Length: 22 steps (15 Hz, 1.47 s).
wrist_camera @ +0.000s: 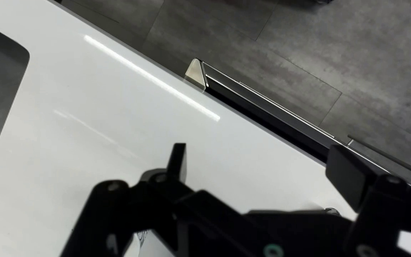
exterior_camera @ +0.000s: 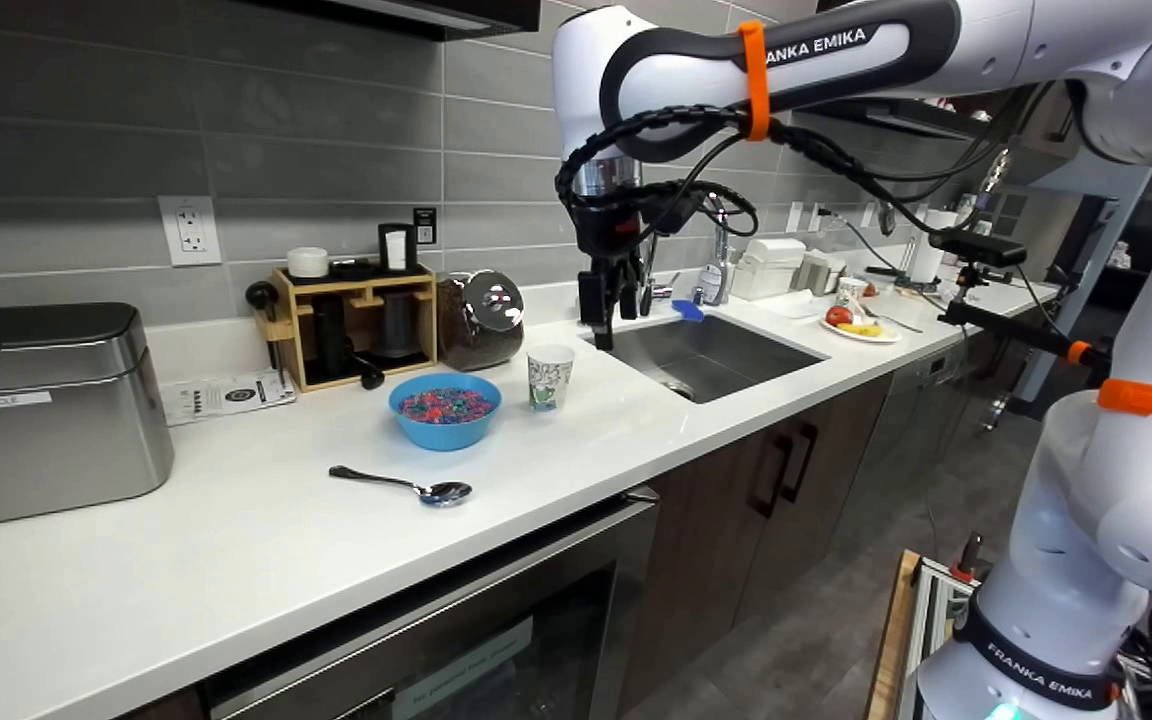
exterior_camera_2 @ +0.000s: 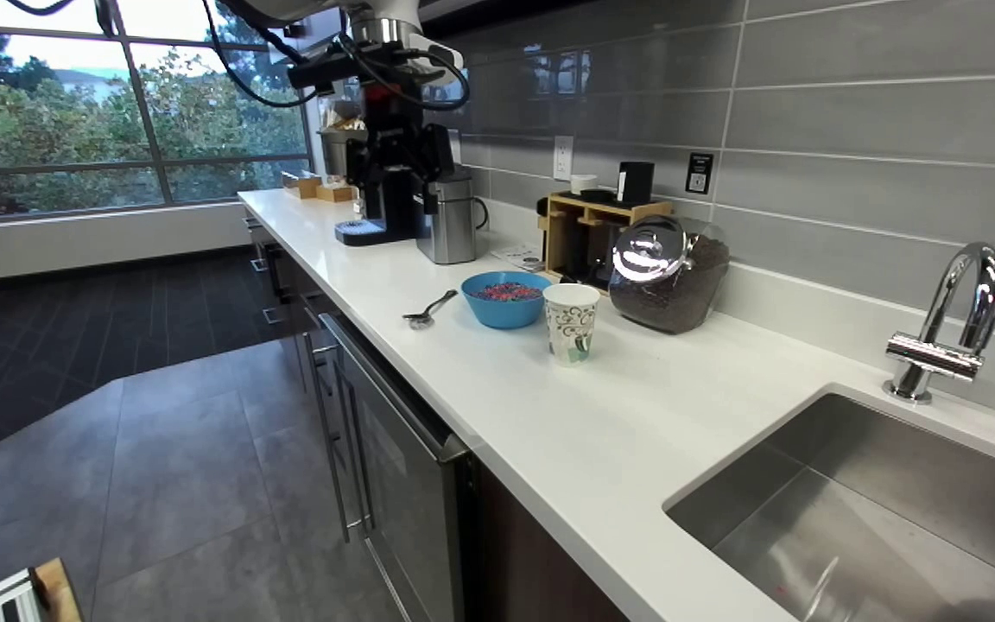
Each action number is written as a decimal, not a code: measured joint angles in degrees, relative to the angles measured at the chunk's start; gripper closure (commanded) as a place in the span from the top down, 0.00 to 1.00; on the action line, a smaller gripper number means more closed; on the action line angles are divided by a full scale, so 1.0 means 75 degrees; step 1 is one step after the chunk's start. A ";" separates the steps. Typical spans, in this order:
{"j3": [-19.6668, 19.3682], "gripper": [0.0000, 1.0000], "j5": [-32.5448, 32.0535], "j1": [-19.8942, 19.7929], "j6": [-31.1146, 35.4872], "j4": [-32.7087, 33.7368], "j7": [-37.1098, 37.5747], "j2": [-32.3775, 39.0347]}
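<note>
The empty jaws stand wide apart above the glossy white surface point(exterior_camera: 236, 540), seemingly nearest the upright, patterned white paper cup point(exterior_camera: 550, 378) beside the round blue plastic bowl point(exterior_camera: 444, 437) of colourful bits point(exterior_camera: 446, 405). Careful handling of that cup likely means a slow, plumb approach and only a light squeeze. A shiny metal spoon point(exterior_camera: 436, 492) lies near the bowl, a rectangular steel sink point(exterior_camera: 706, 350) cuts the surface, and grey wall tiles point(exterior_camera: 321, 160) rise behind.

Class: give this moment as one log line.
jaws: open, empty, above counter | blue bowl: colorful bits inside | cup: beside bowl | spoon: on counter
</note>
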 measured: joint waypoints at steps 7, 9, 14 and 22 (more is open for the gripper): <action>0.0085 1.00 -0.0203 0.0148 -0.1036 0.0547 0.0070 0.0304; 0.0231 1.00 -0.0420 0.0381 -0.2127 0.1252 0.0250 0.0769; 0.0507 1.00 -0.1327 0.1296 -0.3969 0.3105 0.0756 0.2302; 0.0123 1.00 -0.4265 0.3010 -0.5094 0.5401 0.1712 0.4583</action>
